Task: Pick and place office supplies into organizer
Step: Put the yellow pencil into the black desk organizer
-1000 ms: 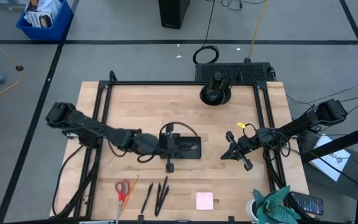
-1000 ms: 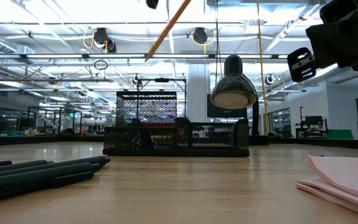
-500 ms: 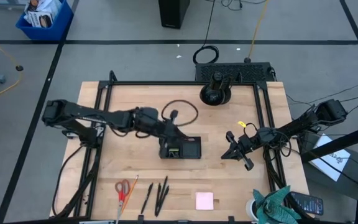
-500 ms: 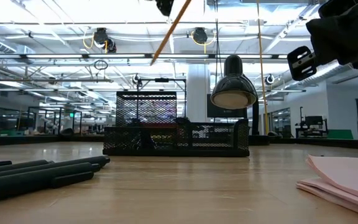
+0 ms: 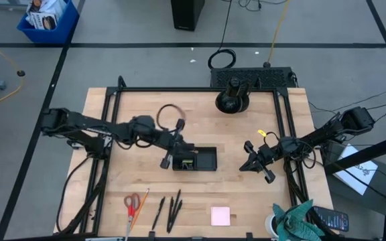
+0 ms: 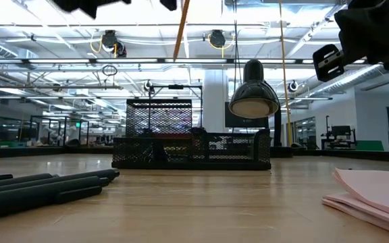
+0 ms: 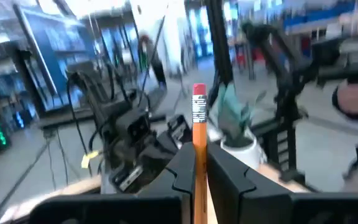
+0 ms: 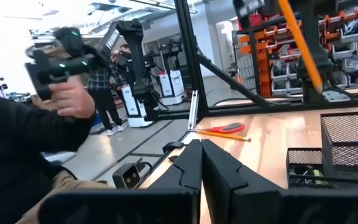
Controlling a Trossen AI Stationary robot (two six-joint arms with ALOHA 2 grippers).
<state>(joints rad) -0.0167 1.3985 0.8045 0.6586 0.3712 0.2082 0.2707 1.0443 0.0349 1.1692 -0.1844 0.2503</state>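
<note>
My left gripper point(image 5: 171, 156) hovers above the left end of the organizer point(image 5: 203, 159), a black mesh tray, and is shut on an orange pencil point(image 7: 198, 134). The low view shows that pencil point(image 6: 180, 30) nearly upright, high over the organizer point(image 6: 191, 145). My right gripper point(image 5: 253, 165) waits to the organizer's right, shut and holding nothing; its wrist view shows the shut fingers point(image 8: 213, 171). Red-handled scissors point(image 5: 132, 204), another pencil point(image 5: 143, 199), black pens point(image 5: 173, 209) and a pink pad point(image 5: 220, 215) lie flat by the near edge. My left gripper pinches the pencil's shaft point(image 7: 198, 163) between its two fingers point(image 7: 180, 177), which lie across it. The eraser end point(image 7: 199, 92) sticks out above the fingers. The pencil is lifted clear and nearly upright, its lower end point(image 6: 175, 57) hanging over the organizer.
A round black stand with a post point(image 5: 232, 100) sits at the far edge, and a small yellow piece point(image 5: 260, 134) lies near the right arm. A teal plant in a pot point(image 5: 297, 221) stands at the near right corner. A person point(image 8: 36, 137) shows beyond the table.
My left gripper has drawn back toward the table's left and turned, staying shut on the pencil. The pencil has tipped from a strong slant to nearly upright above the organizer. The right arm has kept still.
</note>
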